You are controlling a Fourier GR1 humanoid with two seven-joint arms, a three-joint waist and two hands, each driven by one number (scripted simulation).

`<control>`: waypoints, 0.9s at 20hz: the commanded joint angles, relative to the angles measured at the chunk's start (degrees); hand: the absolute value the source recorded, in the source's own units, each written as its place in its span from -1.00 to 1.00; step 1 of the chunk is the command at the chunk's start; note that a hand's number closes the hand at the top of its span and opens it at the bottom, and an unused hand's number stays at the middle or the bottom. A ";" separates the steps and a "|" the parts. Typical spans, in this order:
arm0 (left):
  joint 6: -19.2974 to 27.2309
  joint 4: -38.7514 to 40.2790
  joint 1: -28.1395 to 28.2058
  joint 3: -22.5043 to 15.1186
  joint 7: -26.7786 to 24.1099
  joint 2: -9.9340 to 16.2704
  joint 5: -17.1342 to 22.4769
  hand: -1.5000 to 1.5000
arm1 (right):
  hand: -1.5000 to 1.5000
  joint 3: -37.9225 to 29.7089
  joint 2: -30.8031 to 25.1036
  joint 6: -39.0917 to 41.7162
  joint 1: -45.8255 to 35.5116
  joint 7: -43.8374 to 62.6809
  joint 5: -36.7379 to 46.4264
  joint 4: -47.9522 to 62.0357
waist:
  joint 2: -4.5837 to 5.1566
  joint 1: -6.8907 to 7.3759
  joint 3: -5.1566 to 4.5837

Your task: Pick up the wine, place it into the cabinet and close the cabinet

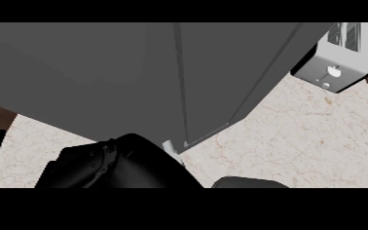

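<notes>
Head view looks down on the grey cabinet (144,78), its doors seemingly shut, with a toaster (334,66) on the marble counter (302,136) at the far right. No wine bottle shows anywhere, so it may already be inside the cabinet, and I'd only guess it is heavy, smooth glass best held round its body. The right hand (108,165) is a dark mass below the cabinet's corner, the right forearm (248,182) a sliver at the bottom edge; I cannot tell the hand's fingers.

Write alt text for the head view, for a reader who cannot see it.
A large dark grey cabinet fills most of the view above a pale marbled counter. A black hand shows at the lower left, by the cabinet's bottom corner, and a silver toaster stands at the upper right.
</notes>
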 commanded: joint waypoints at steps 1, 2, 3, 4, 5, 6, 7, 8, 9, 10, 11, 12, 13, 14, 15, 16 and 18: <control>-2.38 -1.05 0.49 3.18 1.39 1.73 2.46 -1.00 | 1.00 -3.45 0.48 -3.62 -12.39 -4.17 -6.59 12.95 | 0.22 0.48 0.10; -3.01 0.18 -0.13 6.50 3.15 3.04 5.75 -1.00 | 1.00 -1.47 0.48 -4.60 -14.09 -5.92 -7.84 14.64 | 0.20 0.24 0.11; -4.86 -1.58 2.91 5.41 1.45 2.72 3.82 -1.00 | 1.00 -4.40 0.49 -2.90 -16.90 -6.26 -8.71 18.07 | 0.10 0.82 0.12; -2.46 -1.19 0.52 4.81 1.61 1.65 3.25 -1.00 | 1.00 -7.97 0.49 -0.39 -18.88 -8.12 -10.79 22.14 | 0.64 0.91 0.11; -2.59 -0.06 0.25 6.49 2.91 2.49 4.30 -1.00 | 1.00 -4.94 0.50 -1.89 -20.44 -9.65 -12.11 24.85 | 0.42 0.04 0.13; -5.95 1.51 1.21 7.41 2.60 3.02 5.76 -1.00 | 1.00 -8.50 0.50 -0.77 -24.50 -7.53 -13.95 26.33 | 0.34 0.35 0.07; -4.92 1.16 -0.63 7.74 3.00 3.05 5.77 -1.00 | 1.00 -10.72 0.50 3.42 -23.96 -10.48 -15.97 30.61 | 0.81 0.18 0.11; -6.39 2.50 -1.05 7.60 2.39 2.43 6.07 -1.00 | 1.00 -10.37 0.50 3.85 -24.49 -10.29 -21.59 30.44 | 0.75 0.23 0.09; -6.46 2.87 -1.64 9.23 3.45 3.80 7.24 -1.00 | 1.00 -9.56 0.50 7.60 -24.36 -8.28 -24.86 30.97 | 1.02 0.84 0.08; -5.77 3.08 -2.56 8.92 3.45 3.87 6.42 -1.00 | 1.00 -9.21 0.50 9.88 -24.85 -5.48 -28.90 30.92 | 1.19 1.02 0.06; -5.50 1.45 -1.72 7.89 3.42 3.28 6.00 -1.00 | 1.00 -8.82 0.50 13.53 -24.86 -4.90 -31.03 32.80 | 1.27 1.59 0.09; -5.20 1.11 -1.64 8.62 3.25 3.22 6.08 -1.00 | 1.00 -8.82 0.50 18.04 -22.90 -5.77 -32.75 34.61 | 1.39 1.26 0.16; -6.63 2.88 -2.12 9.83 3.79 3.94 7.30 -1.00 | 1.00 -7.82 0.50 19.86 -23.37 -5.76 -35.10 35.94 | 1.25 0.96 0.11; -4.14 0.91 -2.60 8.79 4.13 3.33 5.83 -1.00 | 1.00 -10.16 0.50 23.00 -25.12 -5.20 -36.31 39.63 | 1.14 0.11 0.18; -6.15 1.27 -1.94 11.32 5.70 5.00 8.43 -1.00 | 1.00 -10.55 0.50 22.81 -27.18 -5.52 -38.41 41.78 | 0.79 0.33 0.17; -4.87 0.49 -0.96 10.11 4.21 3.11 6.34 -1.00 | 1.00 -12.08 0.50 23.89 -26.12 -8.38 -38.89 46.40 | 0.88 0.41 0.17; -5.96 -1.22 1.00 13.10 6.46 4.54 8.89 -1.00 | 1.00 -14.91 0.51 24.93 -27.43 -10.76 -37.63 51.06 | 0.47 -0.58 0.25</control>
